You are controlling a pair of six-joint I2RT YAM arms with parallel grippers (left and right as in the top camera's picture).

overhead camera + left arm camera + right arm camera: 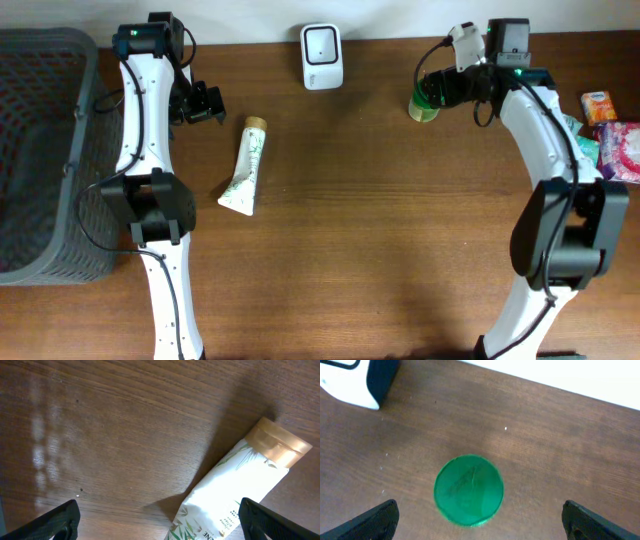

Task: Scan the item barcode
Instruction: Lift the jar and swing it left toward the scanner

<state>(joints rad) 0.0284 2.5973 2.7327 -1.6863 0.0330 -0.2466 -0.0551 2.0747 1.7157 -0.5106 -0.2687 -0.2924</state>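
A white tube (245, 168) with leaf print and a gold cap (277, 442) lies flat on the wooden table, cap pointing away. My left gripper (203, 103) hovers open just left of the cap; in the left wrist view the tube (235, 490) lies by the right fingertip (270, 520), held by nothing. A green round container (425, 103) stands at the back right. My right gripper (442, 88) hangs open above it, and its green lid (468, 490) shows between the wide-apart fingers (370, 522). The white barcode scanner (321, 56) stands at the back centre.
A dark mesh basket (40, 150) fills the table's left end. Colourful packets (598, 105) and a pink pack (622, 150) lie at the right edge. The scanner's corner (355, 380) shows at the upper left of the right wrist view.
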